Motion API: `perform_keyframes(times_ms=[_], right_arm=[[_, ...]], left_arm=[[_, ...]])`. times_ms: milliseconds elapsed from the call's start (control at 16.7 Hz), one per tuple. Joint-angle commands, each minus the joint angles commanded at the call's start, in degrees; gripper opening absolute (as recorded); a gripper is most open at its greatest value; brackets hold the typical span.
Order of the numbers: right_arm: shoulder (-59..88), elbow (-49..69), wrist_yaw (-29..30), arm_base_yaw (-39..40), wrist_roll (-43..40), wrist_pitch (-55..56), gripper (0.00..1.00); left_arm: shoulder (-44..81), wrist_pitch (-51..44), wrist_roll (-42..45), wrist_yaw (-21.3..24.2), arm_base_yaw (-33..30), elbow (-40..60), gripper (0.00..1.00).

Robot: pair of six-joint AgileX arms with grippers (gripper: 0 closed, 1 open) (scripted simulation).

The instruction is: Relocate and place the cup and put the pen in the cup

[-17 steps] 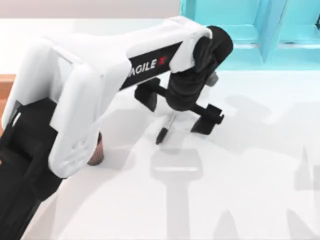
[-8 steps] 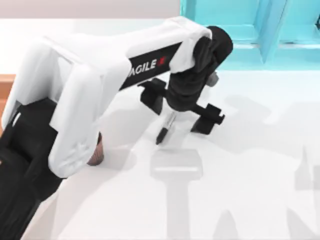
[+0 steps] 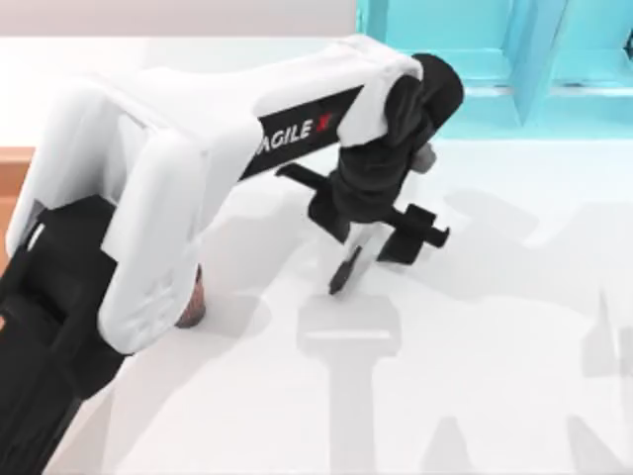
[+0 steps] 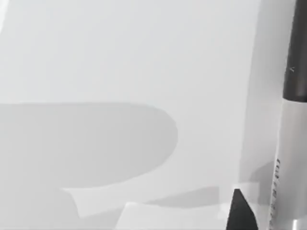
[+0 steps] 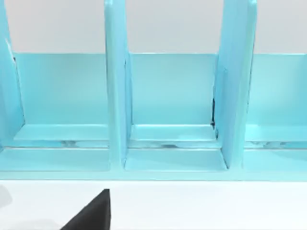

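My left gripper (image 3: pixel 368 226) hangs over the middle of the white table, closing on the pen (image 3: pixel 348 265). The pen slants down from it, black tip toward the table front. In the left wrist view the pen (image 4: pixel 288 143) shows its grey-white barrel with small print and a black end, and a dark fingertip (image 4: pixel 240 213) stands beside it. The reddish-brown cup (image 3: pixel 192 299) stands upright at the left, mostly hidden under my left arm. My right gripper (image 5: pixel 96 218) is parked facing the rack.
A turquoise rack (image 3: pixel 495 59) with upright dividers (image 5: pixel 115 96) stands along the back right of the table. A wooden surface (image 3: pixel 12 168) shows at the left edge. Open white tabletop (image 3: pixel 475 376) lies to the front and right.
The left gripper has turned and shifted slightly right and toward the front. The pen has gone with it, its tip now further right. The cup has not moved.
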Motion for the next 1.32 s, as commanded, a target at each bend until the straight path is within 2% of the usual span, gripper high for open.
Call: perform_keyframes(times_ms=[420, 480, 660, 1320], right_arm=[[0.0, 0.0, 0.0, 0.0, 0.0, 0.0, 1.00], [0.0, 0.0, 0.0, 0.0, 0.0, 0.0, 1.00], [0.0, 0.0, 0.0, 0.0, 0.0, 0.0, 1.00], [0.0, 0.0, 0.0, 0.0, 0.0, 0.0, 1.00]], left_arm=[[0.0, 0.0, 0.0, 0.0, 0.0, 0.0, 0.00], [-4.1, -1.3, -1.7, 4.0, -1.5, 0.0, 0.00], [-6.2, -2.6, -2.7, 3.7, -2.8, -2.2, 0.00], [-26.0, -9.7, -10.6, 3.0, -10.0, -14.8, 0.00]])
